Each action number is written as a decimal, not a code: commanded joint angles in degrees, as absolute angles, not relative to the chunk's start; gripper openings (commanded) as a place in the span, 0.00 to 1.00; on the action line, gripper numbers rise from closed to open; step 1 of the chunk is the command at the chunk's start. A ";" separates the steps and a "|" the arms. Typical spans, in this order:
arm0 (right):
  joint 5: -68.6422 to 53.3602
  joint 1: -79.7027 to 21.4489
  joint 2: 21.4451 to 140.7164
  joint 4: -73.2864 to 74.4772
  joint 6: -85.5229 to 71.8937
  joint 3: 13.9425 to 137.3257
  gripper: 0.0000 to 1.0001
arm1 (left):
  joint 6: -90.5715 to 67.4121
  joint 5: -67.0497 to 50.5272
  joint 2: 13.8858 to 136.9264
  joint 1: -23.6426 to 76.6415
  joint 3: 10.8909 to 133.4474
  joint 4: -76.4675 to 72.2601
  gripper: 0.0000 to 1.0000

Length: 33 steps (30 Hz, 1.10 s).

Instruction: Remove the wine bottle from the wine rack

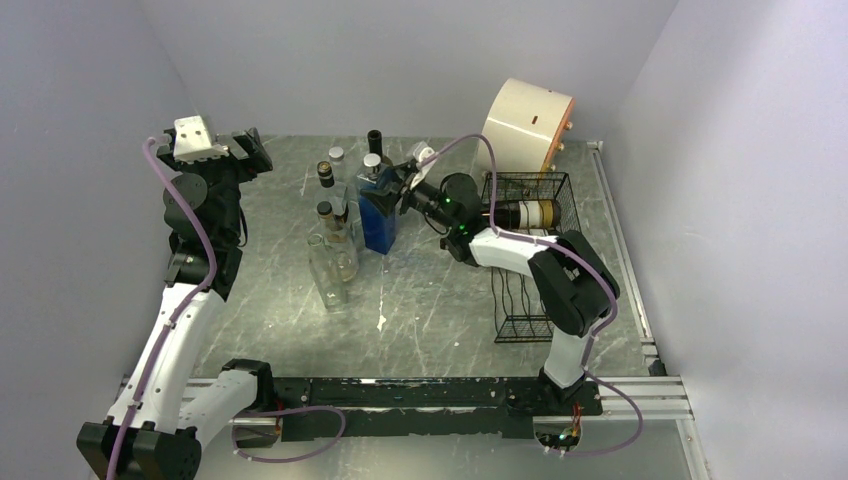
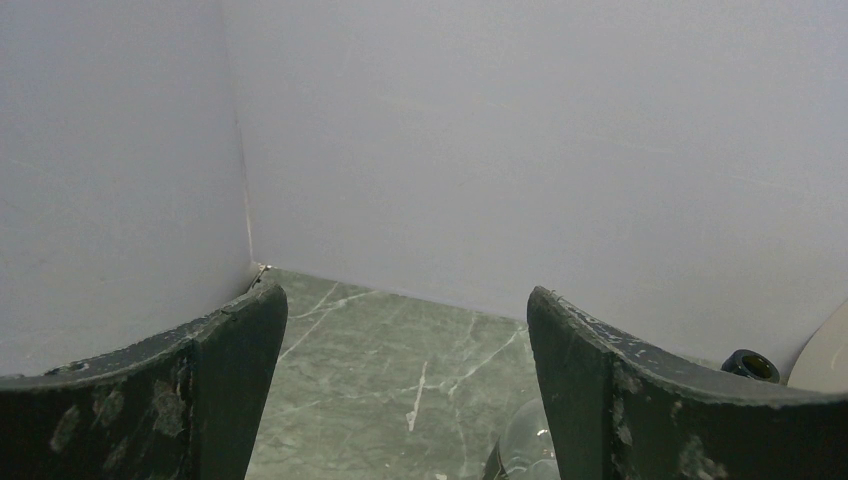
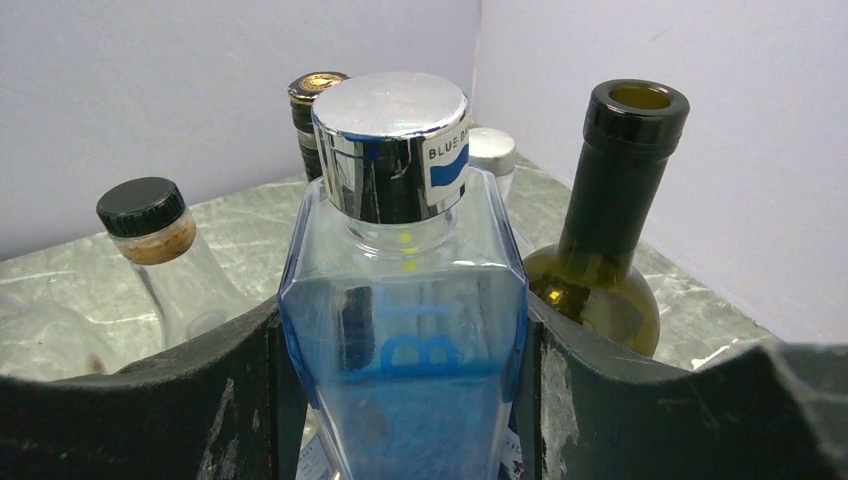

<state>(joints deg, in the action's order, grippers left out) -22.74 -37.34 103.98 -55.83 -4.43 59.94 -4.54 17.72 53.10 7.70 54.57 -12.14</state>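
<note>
Right pincer [image 3: 402, 400] opening around the blue bottle's [image 3: 400, 290] flat sides, probably to leave it upright among the others. Wine bottle [image 1: 527, 214] lies on the rack [image 1: 520, 318], not yet lifted. Left pincer [image 2: 405, 400] open, parked aside.

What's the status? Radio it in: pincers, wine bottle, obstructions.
Left pincer open, empty. Right pincer opening around blue bottle. Wine bottle lies on wine rack. Right arm overlaps rack in top view.
</note>
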 commanded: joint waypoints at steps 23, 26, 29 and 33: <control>-20.40 -37.09 87.21 -18.49 2.87 61.78 1.00 | -5.71 16.00 52.73 7.91 55.89 -12.58 0.93; -18.54 -37.01 81.52 -12.38 5.26 58.22 1.00 | -5.44 16.03 52.67 8.23 55.86 -12.66 0.93; -11.86 -37.03 75.38 -7.14 5.05 53.07 1.00 | -5.14 16.75 52.59 8.35 55.76 -12.77 0.93; -7.90 -37.00 69.86 -1.67 9.32 49.10 1.00 | -5.29 16.49 52.42 8.39 56.01 -12.46 0.93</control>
